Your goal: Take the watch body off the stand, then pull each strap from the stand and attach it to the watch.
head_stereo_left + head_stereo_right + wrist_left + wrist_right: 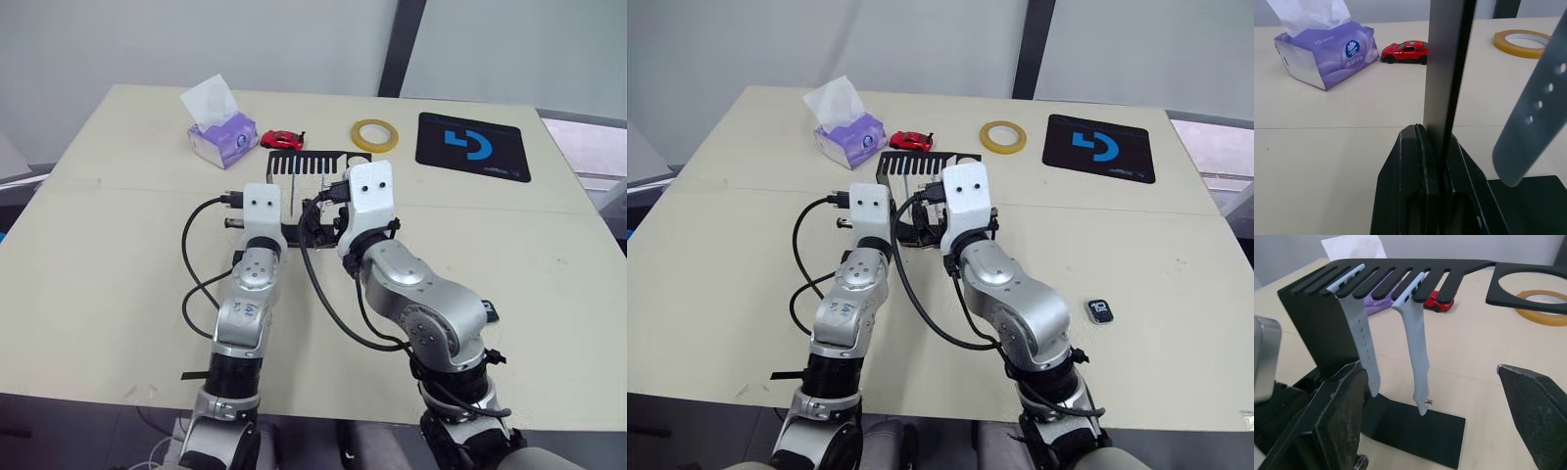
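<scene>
Right wrist view: spread right gripper faces two pale blue-grey straps hanging from the thin black metal stand; left gripper pinches its post. Next, likely grasping a strap.

Both arms are silver-grey metal, built of rounded joint housings with black bands near the base; each forearm ends in a white boxy wrist block with two small dark screw holes on its face; looping black cables run from each block back along the arm; the left arm carries faint blue handwriting on its housing; the left end effector and the right end effector have thick matte black fingers.
</scene>
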Action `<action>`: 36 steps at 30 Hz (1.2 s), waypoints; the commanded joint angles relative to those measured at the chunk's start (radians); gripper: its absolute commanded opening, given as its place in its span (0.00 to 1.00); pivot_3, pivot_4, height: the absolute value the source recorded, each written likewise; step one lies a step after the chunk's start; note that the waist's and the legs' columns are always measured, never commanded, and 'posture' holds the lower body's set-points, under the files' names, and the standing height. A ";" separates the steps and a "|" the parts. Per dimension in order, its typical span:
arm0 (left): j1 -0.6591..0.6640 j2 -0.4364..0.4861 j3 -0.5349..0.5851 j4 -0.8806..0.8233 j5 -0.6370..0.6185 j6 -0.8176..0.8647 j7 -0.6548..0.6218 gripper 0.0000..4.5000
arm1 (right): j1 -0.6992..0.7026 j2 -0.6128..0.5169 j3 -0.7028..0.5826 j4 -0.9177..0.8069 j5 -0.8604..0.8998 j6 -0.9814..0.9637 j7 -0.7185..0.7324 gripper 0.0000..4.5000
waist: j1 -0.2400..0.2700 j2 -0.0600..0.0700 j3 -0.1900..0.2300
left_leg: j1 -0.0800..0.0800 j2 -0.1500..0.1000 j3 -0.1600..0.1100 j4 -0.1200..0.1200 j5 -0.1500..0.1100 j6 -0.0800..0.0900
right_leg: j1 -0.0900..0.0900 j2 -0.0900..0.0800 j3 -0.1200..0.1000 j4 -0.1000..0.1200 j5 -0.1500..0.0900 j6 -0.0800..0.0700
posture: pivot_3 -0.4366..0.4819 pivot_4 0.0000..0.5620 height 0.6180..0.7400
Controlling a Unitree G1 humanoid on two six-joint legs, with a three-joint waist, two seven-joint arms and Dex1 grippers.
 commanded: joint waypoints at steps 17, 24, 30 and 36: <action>-0.003 -0.031 -0.012 -0.015 0.020 0.023 0.008 0.01 | -0.028 0.128 0.013 0.174 -0.250 -0.230 0.040 1.00 | -0.001 0.000 0.000 | 0.000 0.000 -0.001 -0.001 0.000 0.000 | 0.000 -0.002 -0.011 0.000 0.000 0.000 | 0.48 0.27 0.98; -0.004 -0.034 -0.012 -0.015 0.019 0.027 0.012 0.00 | -0.005 0.135 0.012 0.167 -0.272 -0.221 0.071 0.61 | -0.001 0.000 0.000 | -0.001 -0.001 -0.002 -0.001 0.000 0.000 | 0.000 -0.003 -0.013 -0.001 0.000 0.000 | 0.48 0.27 0.98; -0.010 -0.034 -0.011 -0.010 0.016 0.025 0.009 0.00 | -0.002 0.147 0.013 0.186 -0.284 -0.230 0.096 0.27 | -0.001 0.000 0.000 | -0.001 -0.001 -0.002 -0.001 0.000 0.000 | 0.000 -0.003 -0.014 -0.001 0.000 0.000 | 0.48 0.27 0.98; -0.008 -0.034 -0.011 -0.011 0.015 0.024 0.007 0.00 | -0.004 0.158 0.006 0.190 -0.295 -0.237 0.101 0.27 | -0.001 0.000 0.000 | -0.001 -0.001 -0.002 -0.002 0.000 0.000 | 0.000 -0.005 -0.017 -0.001 0.000 0.000 | 0.48 0.27 0.98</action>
